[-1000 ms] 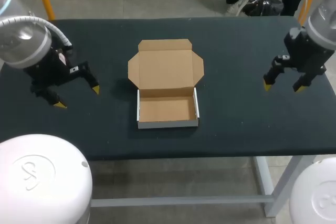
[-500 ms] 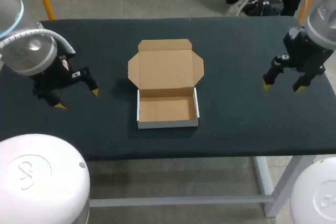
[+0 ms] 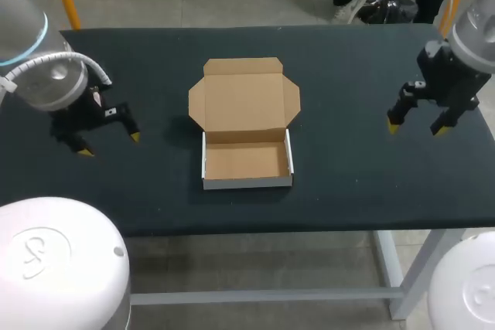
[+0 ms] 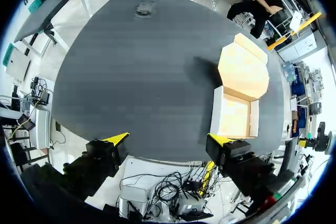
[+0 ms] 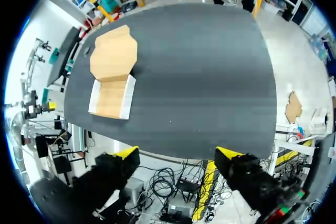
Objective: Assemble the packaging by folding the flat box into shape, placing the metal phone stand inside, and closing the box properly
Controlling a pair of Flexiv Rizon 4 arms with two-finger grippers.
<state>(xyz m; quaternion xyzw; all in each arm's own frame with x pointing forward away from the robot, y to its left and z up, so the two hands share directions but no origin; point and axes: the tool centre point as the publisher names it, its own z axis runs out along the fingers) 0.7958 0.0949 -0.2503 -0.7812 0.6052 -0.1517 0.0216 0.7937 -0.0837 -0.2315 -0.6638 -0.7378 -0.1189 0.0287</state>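
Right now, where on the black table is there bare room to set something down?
Two bare patches: between the open brown cardboard box and the left hand, and between the box and the right hand. The strip of black table behind the lid is free. Nothing is crowded; only a small dark object lies near the far left corner.

left pincer (image 3: 110, 144) spread wide, tips downward, right pincer (image 3: 417, 128) spread wide, tips downward
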